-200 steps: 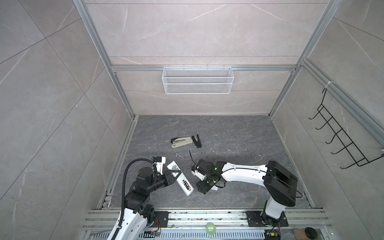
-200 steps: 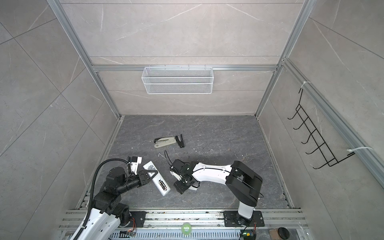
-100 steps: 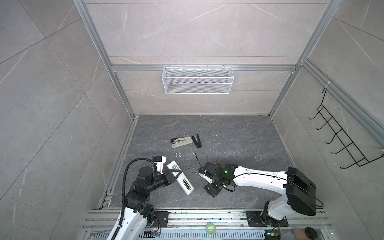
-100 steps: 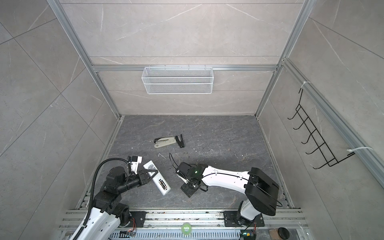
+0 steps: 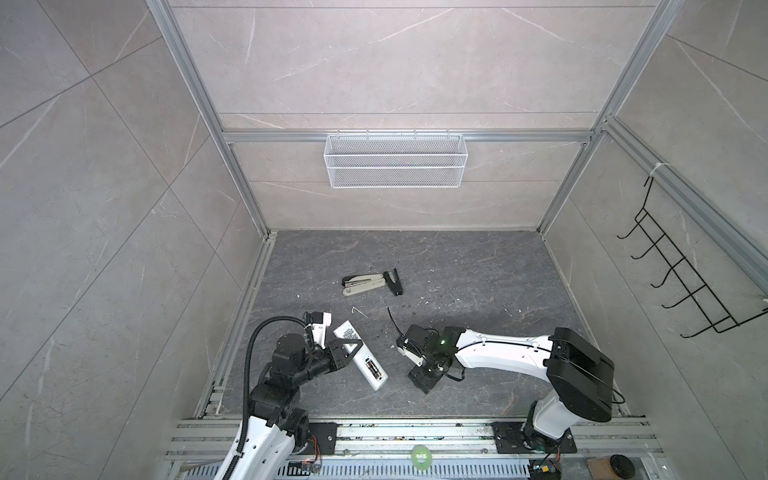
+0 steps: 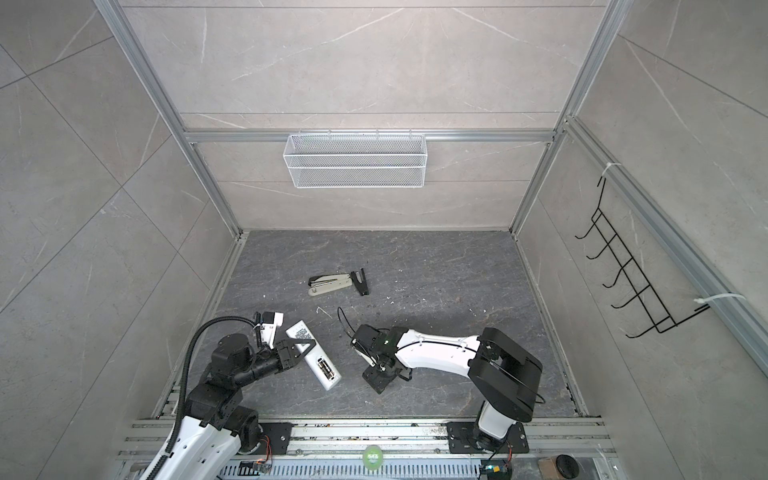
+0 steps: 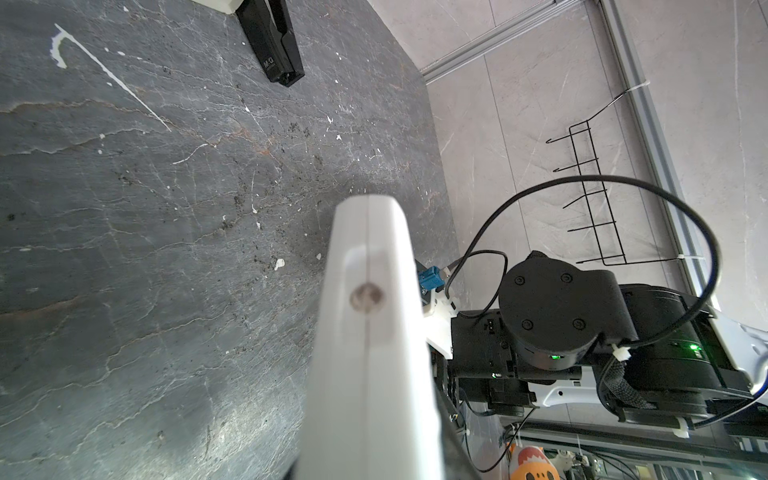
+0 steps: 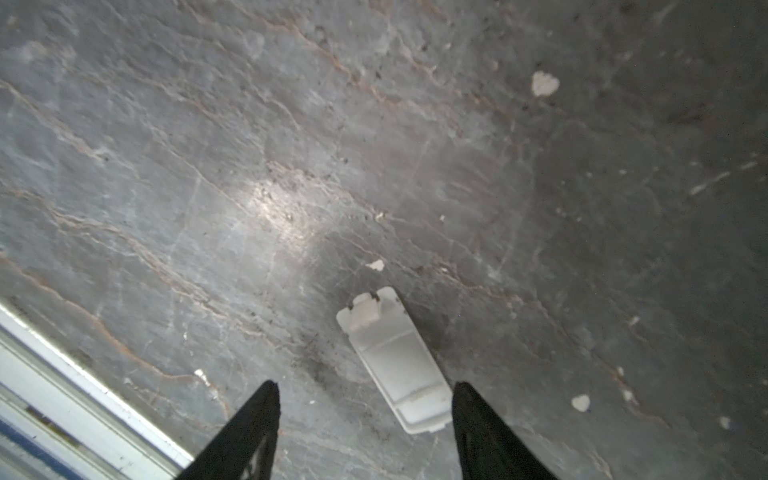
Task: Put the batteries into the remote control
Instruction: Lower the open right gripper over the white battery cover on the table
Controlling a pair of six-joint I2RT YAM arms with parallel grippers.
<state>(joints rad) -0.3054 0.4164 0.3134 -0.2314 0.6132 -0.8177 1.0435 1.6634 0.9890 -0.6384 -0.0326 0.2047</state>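
Note:
The white remote control point(image 5: 362, 358) point(image 6: 316, 360) is held slanted above the grey floor, back up, with its printed label at the far end. Its compartment stands open, and the dark batteries point(image 5: 373, 368) point(image 6: 326, 369) sit inside it. My left gripper point(image 5: 348, 345) point(image 6: 302, 345) is shut on the remote's far half from the left. In the left wrist view the remote's end point(image 7: 368, 332) fills the centre. My right gripper point(image 5: 424, 379) point(image 6: 377, 380) point(image 8: 365, 399) points down at the floor, right of the remote and apart from it, open. A small white battery cover point(image 8: 395, 361) lies flat between its fingers point(image 8: 253, 428).
A beige-and-black stapler point(image 5: 363, 284) and a black piece point(image 5: 394, 281) lie farther back on the floor. A white wire basket point(image 5: 395, 166) hangs on the back wall and a black hook rack point(image 5: 685, 282) on the right wall. Metal rails point(image 5: 374, 432) run along the front edge.
My right gripper has drawn back from the remote, to the right, and its arm has swung out to the right. The left gripper and the remote have stayed put.

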